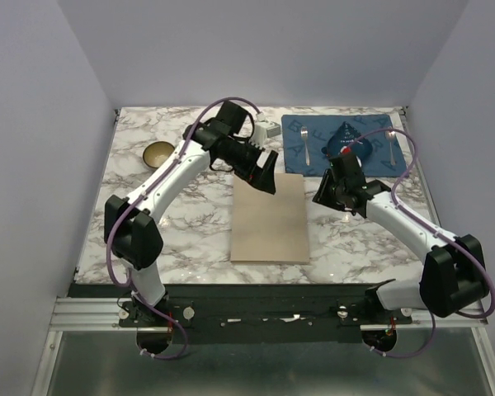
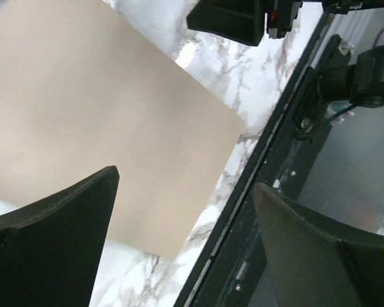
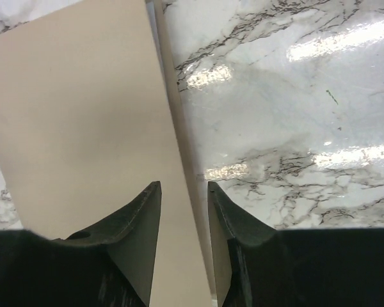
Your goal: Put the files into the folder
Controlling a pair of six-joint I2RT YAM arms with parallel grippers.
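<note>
**Closed kraft folder flat on the marble counter, both end effectors hanging at its edges**

The tan folder lies shut at the middle of the counter, long side running from near to far. The left end effector hangs over its far left corner with jaws spread wide and nothing between them. The right end effector is at the folder's right edge, jaws only narrowly apart, with the edge running under the gap and nothing pinched. In the right wrist view a pale sliver lines that edge; whether it is paper or the lower leaf cannot be told. Far right, a blue placemat carries a fork, a spoon and a folded blue napkin. A gold bowl sits far left.
</note>
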